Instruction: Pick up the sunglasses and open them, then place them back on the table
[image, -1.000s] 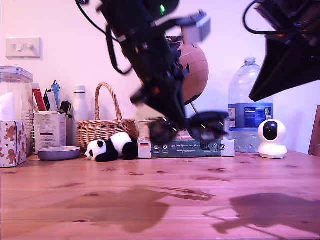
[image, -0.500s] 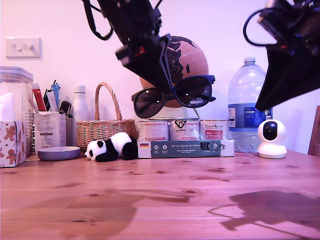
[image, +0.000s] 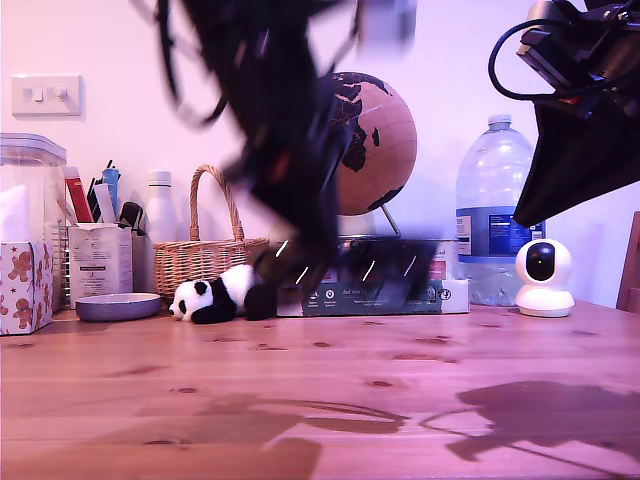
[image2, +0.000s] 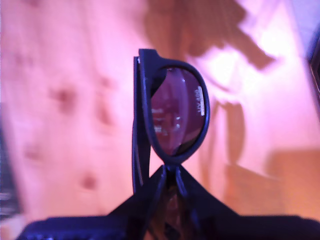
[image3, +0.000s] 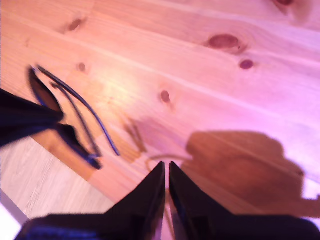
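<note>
Gripper 1, my first gripper (image2: 169, 172), pinches the sunglasses (image2: 175, 120) at the bridge, above the table (image2: 65, 100); my second gripper (image3: 166, 172) hangs shut, apart.

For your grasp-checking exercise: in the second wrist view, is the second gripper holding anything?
No: my second gripper has its fingers pressed together with nothing between them, above the table.
</note>
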